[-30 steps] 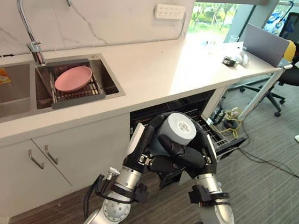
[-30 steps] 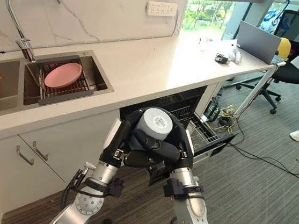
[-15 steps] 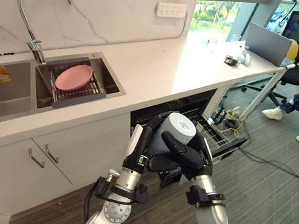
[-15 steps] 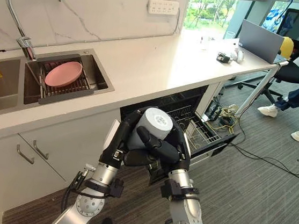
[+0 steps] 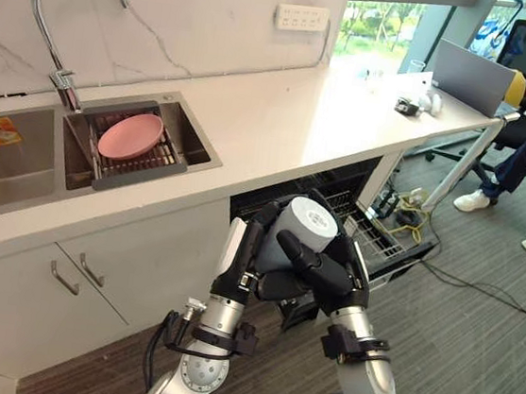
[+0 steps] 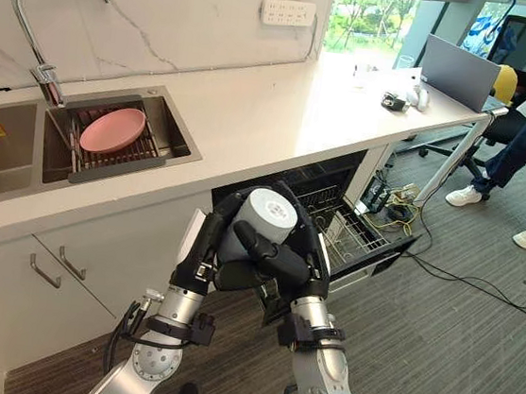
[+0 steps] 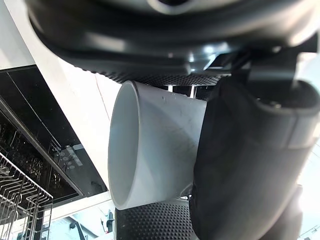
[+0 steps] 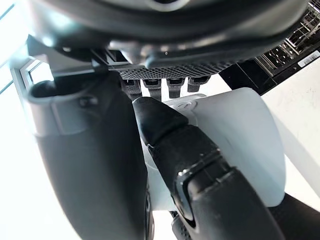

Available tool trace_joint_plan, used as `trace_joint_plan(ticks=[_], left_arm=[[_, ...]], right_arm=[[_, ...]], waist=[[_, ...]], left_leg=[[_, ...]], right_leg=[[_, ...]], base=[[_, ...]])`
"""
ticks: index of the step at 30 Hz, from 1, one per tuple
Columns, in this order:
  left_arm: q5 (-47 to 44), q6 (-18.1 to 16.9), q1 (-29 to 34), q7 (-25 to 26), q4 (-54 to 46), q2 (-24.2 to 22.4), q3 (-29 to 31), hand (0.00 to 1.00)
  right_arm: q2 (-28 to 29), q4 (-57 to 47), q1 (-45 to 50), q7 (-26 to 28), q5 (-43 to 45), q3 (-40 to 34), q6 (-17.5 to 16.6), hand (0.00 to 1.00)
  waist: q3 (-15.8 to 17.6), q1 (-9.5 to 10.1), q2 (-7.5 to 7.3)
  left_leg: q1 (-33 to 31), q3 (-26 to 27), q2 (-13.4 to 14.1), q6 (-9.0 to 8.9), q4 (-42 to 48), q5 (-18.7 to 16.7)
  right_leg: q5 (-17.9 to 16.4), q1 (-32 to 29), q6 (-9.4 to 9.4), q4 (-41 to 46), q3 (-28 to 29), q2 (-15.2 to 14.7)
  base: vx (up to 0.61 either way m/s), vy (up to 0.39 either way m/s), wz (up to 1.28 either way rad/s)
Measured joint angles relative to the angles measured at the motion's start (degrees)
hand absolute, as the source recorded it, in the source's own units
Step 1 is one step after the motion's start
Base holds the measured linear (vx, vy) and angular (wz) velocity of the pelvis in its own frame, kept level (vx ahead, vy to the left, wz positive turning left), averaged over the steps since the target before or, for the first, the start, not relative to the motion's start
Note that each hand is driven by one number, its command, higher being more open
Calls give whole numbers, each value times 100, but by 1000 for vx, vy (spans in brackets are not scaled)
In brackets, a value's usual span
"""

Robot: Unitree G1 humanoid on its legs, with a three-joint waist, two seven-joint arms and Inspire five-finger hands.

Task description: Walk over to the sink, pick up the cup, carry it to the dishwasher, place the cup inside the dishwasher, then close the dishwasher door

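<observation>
As you check left eye view: left robot hand (image 5: 247, 252) and right robot hand (image 5: 323, 272) both curled round white cup (image 5: 307, 226), held in air before open dishwasher (image 5: 377, 239), below worktop (image 5: 282, 114) edge; pink plate (image 5: 129, 136) on rack in sink (image 5: 192, 137). Left wrist view: cup's open rim in sight, thumb against its wall. Right wrist view: dark finger lies across cup.

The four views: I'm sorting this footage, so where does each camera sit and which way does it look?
Left eye view: on the head, looking down at the cup held by the left hand and right hand before the open dishwasher; both arms show.
Right eye view: beside it, same scene, same arms.
Left wrist view: on the left wrist, along its hand to the cup.
Right wrist view: on the right wrist, likewise.
All share the cup.
</observation>
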Motion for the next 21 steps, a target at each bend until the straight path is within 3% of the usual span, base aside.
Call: trace_joint_plan(ticks=[7, 8, 15, 21], left_arm=[[1126, -1, -20, 377, -1, 14, 131, 0], [1157, -1, -30, 394, -1, 20, 130, 0], [1285, -1, -62, 414, -2, 181, 120, 0], [1335, -1, -89, 415, -25, 213, 20, 0]], right_arm=[[-93, -31, 2, 4, 7, 0, 43, 100], [-99, -43, 1, 4, 8, 0, 63, 0], [-165, -67, 1, 72, 35, 1, 287, 0], [-302, -55, -15, 61, 19, -53, 166, 0]], waist=[[-5, -7, 8], [-8, -8, 12], [-74, -12, 50], [-114, -12, 52]], left_leg=[[9, 20, 2, -3, 1, -2], [9, 22, 2, -3, 1, -2], [10, 25, 2, -2, 4, -1], [10, 15, -4, -1, 2, 0]], right_leg=[[0, -2, -1, 0, 20, -1], [0, -2, -2, 0, 21, 0], [2, -4, -3, -5, 31, -1], [3, 0, -3, -2, 25, -7]], base=[[0, 0, 0], [0, 0, 0], [0, 0, 0], [0, 0, 0]])
